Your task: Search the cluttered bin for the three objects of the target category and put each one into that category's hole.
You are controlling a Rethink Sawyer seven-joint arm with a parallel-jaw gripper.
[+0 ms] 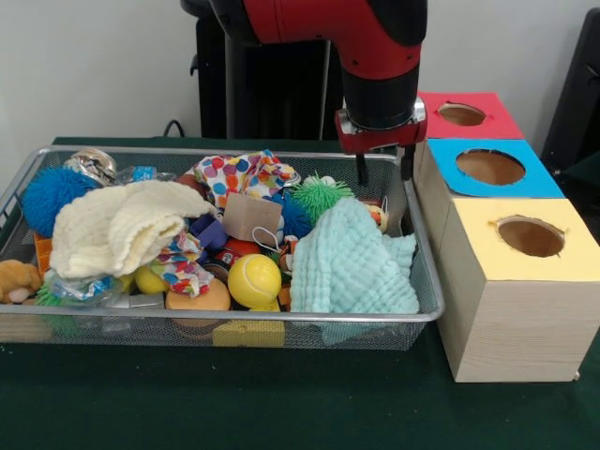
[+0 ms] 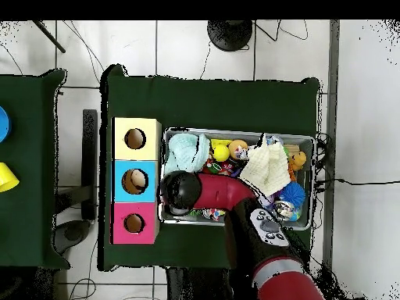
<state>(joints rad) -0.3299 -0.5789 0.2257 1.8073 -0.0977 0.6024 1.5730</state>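
The wire mesh bin is full of clutter; it also shows in the overhead view. My gripper hangs open and empty over the bin's far right corner, next to the red-topped box. That box's hole shows from above too. The tan furry plush lies at the bin's left end, seen from above as well. A small orange and white bit peeks out behind the mint cloth; I cannot tell what it is. The duck and the tiger plush are not clearly visible.
A cream cloth, a mint cloth and a dotted cloth cover much of the bin. Blue and green spiky balls and a yellow tennis ball lie among them. Blue-topped and yellow-topped boxes stand nearer than the red one.
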